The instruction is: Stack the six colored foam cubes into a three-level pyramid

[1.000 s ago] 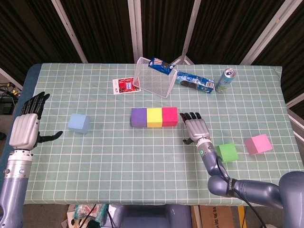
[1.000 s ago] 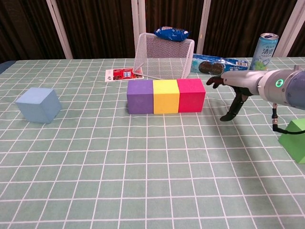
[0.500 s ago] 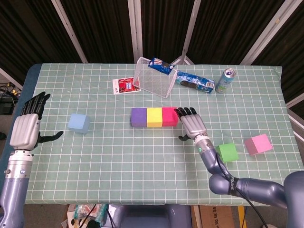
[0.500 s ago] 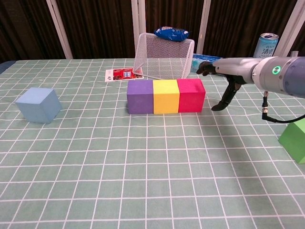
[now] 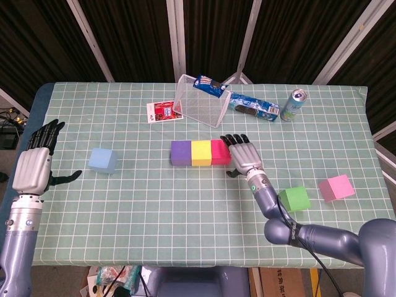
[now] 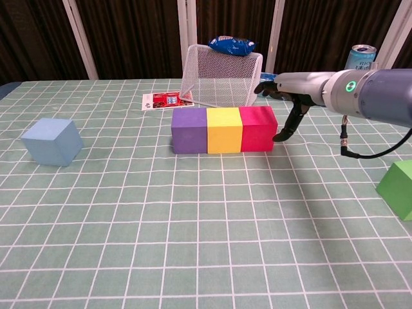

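Both hands empty, fingers spread: right hand point(image 5: 243, 153) beside red cube point(image 6: 257, 129), left hand point(image 5: 36, 166) apart; can point(image 6: 358, 58) lettering unreadable.

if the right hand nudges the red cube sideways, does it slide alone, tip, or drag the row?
Probably it pushes the row: the red cube sits flush against the yellow cube, with the purple cube beyond it. Tipping looks unlikely, since it rests flat. Being foam, it is likely light and may dent slightly under the right hand.

Three cubes point(image 5: 201, 153) in row mid-table; mesh basket point(image 5: 199, 101) behind them
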Motion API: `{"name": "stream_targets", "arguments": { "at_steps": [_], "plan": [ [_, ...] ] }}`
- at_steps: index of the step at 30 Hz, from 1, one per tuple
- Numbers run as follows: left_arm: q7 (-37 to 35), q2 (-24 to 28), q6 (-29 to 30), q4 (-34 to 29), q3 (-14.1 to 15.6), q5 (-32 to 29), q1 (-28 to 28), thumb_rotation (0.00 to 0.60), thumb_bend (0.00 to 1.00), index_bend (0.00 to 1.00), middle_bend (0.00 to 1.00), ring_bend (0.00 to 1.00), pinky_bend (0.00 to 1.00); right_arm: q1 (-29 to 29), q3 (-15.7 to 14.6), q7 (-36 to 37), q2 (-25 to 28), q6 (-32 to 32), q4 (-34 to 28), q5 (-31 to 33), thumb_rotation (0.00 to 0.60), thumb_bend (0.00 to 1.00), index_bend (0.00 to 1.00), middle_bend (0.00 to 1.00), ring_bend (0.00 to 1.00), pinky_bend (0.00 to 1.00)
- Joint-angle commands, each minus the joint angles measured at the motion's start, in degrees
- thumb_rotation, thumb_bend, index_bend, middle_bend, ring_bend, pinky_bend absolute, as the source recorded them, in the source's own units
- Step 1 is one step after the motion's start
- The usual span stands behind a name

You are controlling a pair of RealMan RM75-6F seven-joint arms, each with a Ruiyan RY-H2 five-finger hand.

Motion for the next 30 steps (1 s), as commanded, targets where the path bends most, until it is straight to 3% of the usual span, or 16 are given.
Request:
{"name": "stream_targets", "arguments": {
  "at_steps": [1,10,15,30],
  "plan": [
    [0.0,0.0,0.0,0.0,0.0,-0.1,0.0,0.6,0.08,0.0,0.0,0.0,0.04,0.3,-0.1,-0.1,-0.3,-0.3,0.4,0.4,0.6,0.25,0.0,0.11,0.0,0.0],
    [0.0,-0.1,0.1,0.1,-0.2,-0.2,0.0,0.6,0.08,0.0,0.0,0.0,0.04,1.2,0.5,0.5,-1.9,-1.3,2.9,1.1,0.6,0.25,0.0,0.11,0.0,0.0],
    [0.0,-0.1,-0.1,0.3,-0.1,-0.5,-0.1,0.6,0.08,0.0,0.0,0.0,0.04,2.2,0.8,0.5,-3.2,-2.4,5.0,1.7,0.6,0.25,0.0,0.17,0.03,0.0],
    [-0.4,0.0,-0.6,1.1,-0.4,-1.6,-0.2,0.6,0.08,0.0,0.0,0.0,0.04,4.2,1.4,0.9,-6.4,-4.4,10.4,2.7,0.6,0.25,0.0,0.17,0.03,0.0]
  ]
}}
